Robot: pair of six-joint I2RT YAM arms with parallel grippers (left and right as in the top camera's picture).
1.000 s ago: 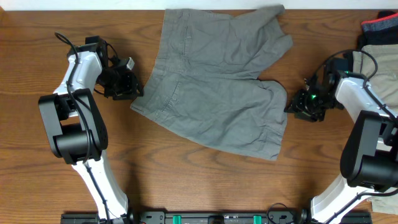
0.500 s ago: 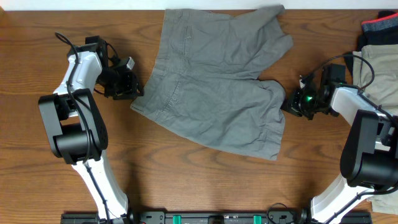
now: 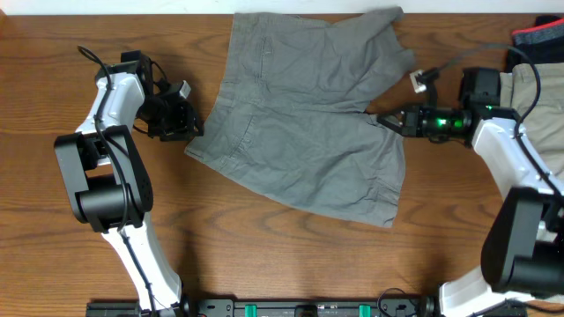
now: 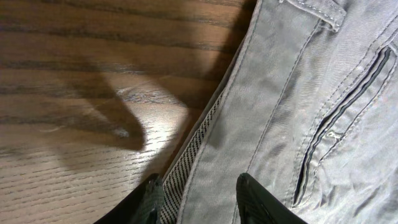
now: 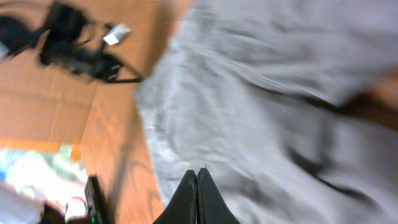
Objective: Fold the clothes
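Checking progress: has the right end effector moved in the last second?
Yes: the right end effector moved leftward in the overhead view, up above the shorts' edge.

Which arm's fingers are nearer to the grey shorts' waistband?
Left. The left fingers straddle the waistband edge of the grey shorts; the right fingers are shut in the air above the shorts.

Saw a wooden table (image 3: 264, 255) — brown, grain running side to side. Noted a dark bundle (image 3: 539, 37) with a red band at the far right corner, cut by the frame. Made out a black rail (image 3: 308, 309) with green clips along the near edge — and a pale strip (image 3: 476, 6) past the far one.
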